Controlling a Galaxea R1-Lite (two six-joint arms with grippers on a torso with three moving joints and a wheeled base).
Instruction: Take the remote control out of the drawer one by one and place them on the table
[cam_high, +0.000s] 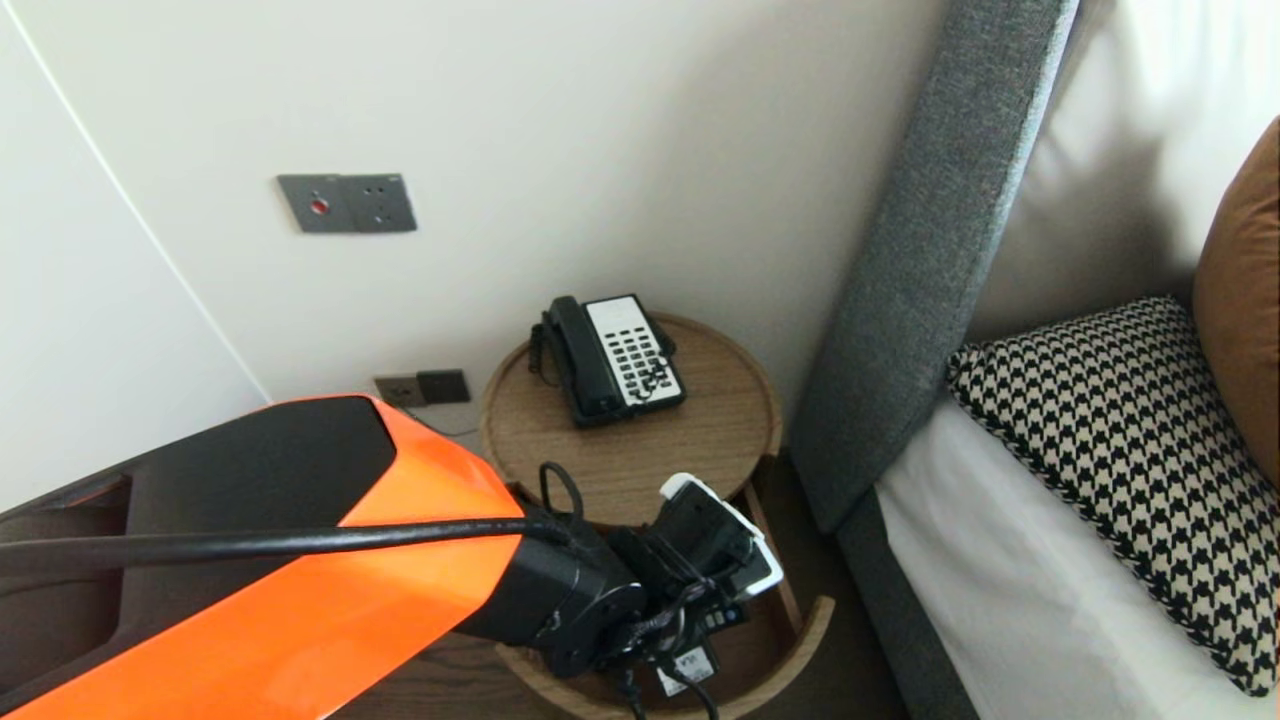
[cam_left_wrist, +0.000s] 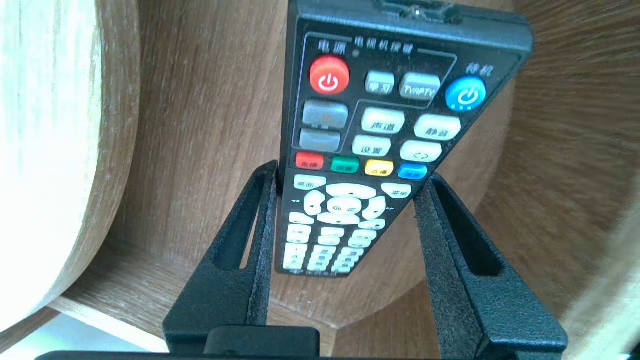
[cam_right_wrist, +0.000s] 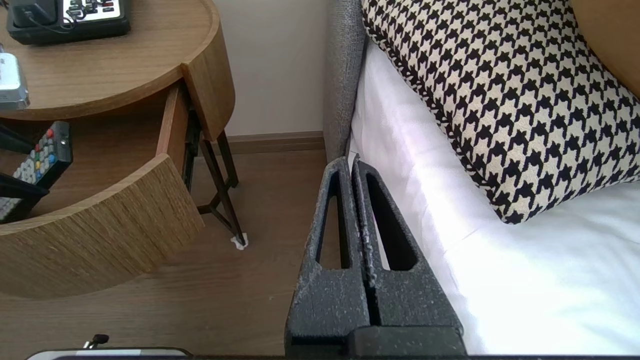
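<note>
Remote control (cam_left_wrist: 380, 120) — pinched across its long edges by the left gripper (cam_left_wrist: 350, 175), jaws half-closed against its sides. Tilts inside the open drawer (cam_right_wrist: 100, 240) of the round table (cam_high: 700, 440), at six o'clock from the telephone (cam_high: 615, 360); contact with the drawer floor impossible to tell. At three o'clock of the table, the bed (cam_right_wrist: 500, 260) with a houndstooth pillow (cam_high: 1120, 460) — beside it the right gripper (cam_right_wrist: 352, 162), parked, fingers pressed together.
</note>
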